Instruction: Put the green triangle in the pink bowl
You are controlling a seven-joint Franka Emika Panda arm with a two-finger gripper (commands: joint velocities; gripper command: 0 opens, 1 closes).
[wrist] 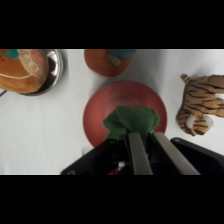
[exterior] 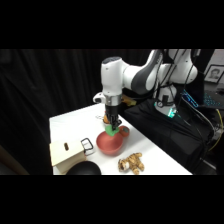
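While no writing reads, end effector [wrist: 145, 137] holds green triangle [wrist: 131, 121] over pink bowl [wrist: 95, 112].

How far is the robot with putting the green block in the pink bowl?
Picking up looks done: the gripper holds the green block. Right now it hangs over the pink bowl. Left to do: let go so the block drops in.

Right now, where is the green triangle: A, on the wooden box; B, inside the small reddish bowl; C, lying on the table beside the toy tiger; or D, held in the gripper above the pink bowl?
D: the wrist view shows the green triangle between the fingers of the gripper, directly over the pink bowl.
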